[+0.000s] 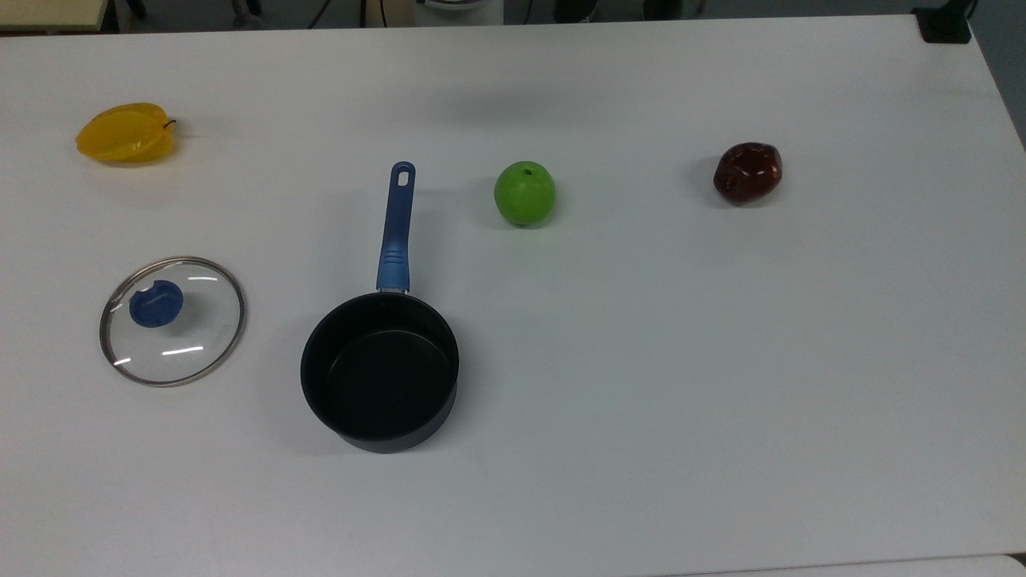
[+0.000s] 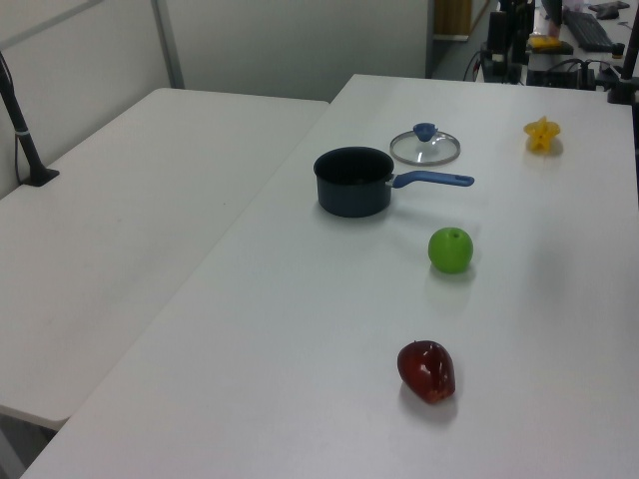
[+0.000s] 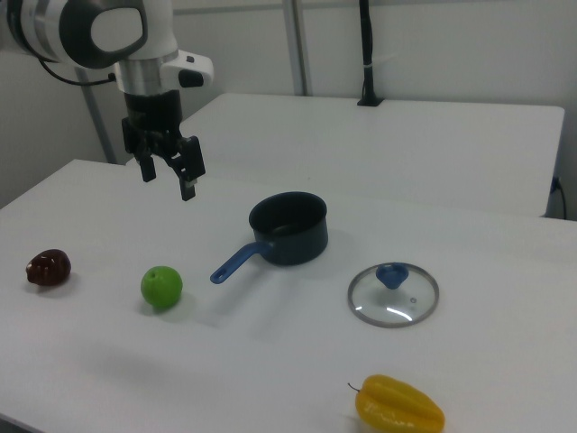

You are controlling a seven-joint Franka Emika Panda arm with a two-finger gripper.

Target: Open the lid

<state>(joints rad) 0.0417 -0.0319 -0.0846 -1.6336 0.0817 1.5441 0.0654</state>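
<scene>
Gripper (image 3: pixel 166 174) hangs empty, fingers parted, well apart from the lid (image 1: pixel 171 320) lying flat beside the saucepan (image 1: pixel 380 370); rigid, breakable, likely slippery glass, best held by its blue knob (image 1: pixel 156 304)

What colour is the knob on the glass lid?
Blue. The knob sits on the clear lid, clearest in the top view.

White bench (image 1: pixel 721 361). Glass lid (image 1: pixel 171 320), blue knob up, lying flat near the top view's left edge, apart from the black saucepan (image 1: pixel 380 370). Yellow starfruit (image 1: pixel 125 133) toward the far-left corner. Green apple (image 1: pixel 524 192) mid-bench; dark red fruit (image 1: pixel 747 172) toward the right edge.
</scene>
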